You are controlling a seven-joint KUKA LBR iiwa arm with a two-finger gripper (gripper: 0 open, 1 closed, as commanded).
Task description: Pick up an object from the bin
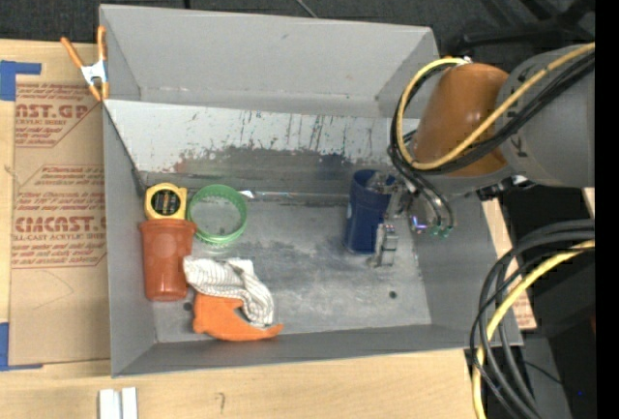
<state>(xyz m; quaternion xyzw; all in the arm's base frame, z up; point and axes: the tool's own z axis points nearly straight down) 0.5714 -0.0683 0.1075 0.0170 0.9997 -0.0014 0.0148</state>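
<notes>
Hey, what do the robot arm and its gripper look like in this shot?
The arm is a thick, rounded, grey-silver tube. Its wrist wears a domed orange-brown cover, ringed by yellow and black cables; more of these loop lower down on the right. The gripper below the cover is small, dark and metallic.

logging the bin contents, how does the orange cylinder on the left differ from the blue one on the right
Colour: the orange cylinder is orange-red, the blue cylinder dark blue. Place: the orange cylinder is by the left wall, next to a white cloth; the blue cylinder is on the right, beside the claw. Shape: the orange one tapers from a wider rim; the blue one is an open cup.
</notes>
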